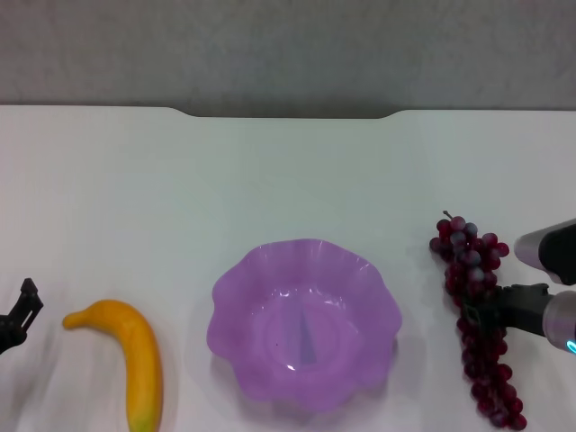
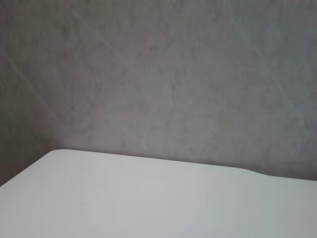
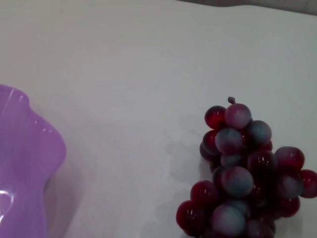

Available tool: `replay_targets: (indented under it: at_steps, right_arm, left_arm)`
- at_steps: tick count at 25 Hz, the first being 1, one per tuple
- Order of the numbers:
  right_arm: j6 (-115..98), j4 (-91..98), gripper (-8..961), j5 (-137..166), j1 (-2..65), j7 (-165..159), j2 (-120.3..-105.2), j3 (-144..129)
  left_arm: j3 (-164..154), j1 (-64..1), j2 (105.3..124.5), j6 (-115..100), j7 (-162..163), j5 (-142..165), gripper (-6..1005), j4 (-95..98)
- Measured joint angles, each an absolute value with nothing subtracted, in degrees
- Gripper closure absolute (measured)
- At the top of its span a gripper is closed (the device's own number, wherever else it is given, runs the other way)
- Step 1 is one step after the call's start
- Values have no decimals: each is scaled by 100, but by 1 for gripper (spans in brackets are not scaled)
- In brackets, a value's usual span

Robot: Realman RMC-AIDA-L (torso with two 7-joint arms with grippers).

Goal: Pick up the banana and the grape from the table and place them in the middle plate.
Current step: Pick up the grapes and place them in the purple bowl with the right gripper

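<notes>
On the table (image 1: pixel 288 171): smooth white top, notched far edge
Middle plate (image 1: pixel 304 321): translucent purple, scalloped rim; empty
Banana (image 1: pixel 130 357): curved, yellow-orange; left of plate
Grape (image 1: pixel 478 313): frosted dark-red bunch; right of plate
Right gripper (image 1: pixel 481 315): at the bunch's middle; jaw state cannot be told
Left gripper (image 1: pixel 20 315): near banana's tip; jaws unclear

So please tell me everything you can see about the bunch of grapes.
The grapes are one long bunch of small dark red-purple berries, several frosted grey, with a short stem at the far end. They look glossy, maybe plastic. The bunch lies flat on the white table, lengthwise, on the robot's right of the purple plate and apart from it. The right gripper is at its middle; whether it touches the grapes cannot be told.
</notes>
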State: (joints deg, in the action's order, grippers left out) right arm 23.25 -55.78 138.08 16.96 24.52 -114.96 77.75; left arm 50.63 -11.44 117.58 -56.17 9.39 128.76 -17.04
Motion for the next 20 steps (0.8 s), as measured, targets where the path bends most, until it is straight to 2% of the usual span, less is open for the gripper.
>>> replay_targets:
  at_steps: [4, 15, 20]
  right_arm:
    - [1930, -5574, 541, 13808, 1586, 2452, -11496, 7567]
    - [1180, -5363, 593, 13747, 1525, 2429, -11501, 7072]
    - [1057, -5338, 692, 13746, 1533, 2412, -11505, 6956]
  left_arm:
    - [5063, -1143, 11760, -5615, 951, 12876, 120, -1704]
    - [5063, -1165, 11760, -5615, 949, 12876, 120, -1714]
    - [5062, -1168, 11760, -5616, 944, 12876, 119, -1714]
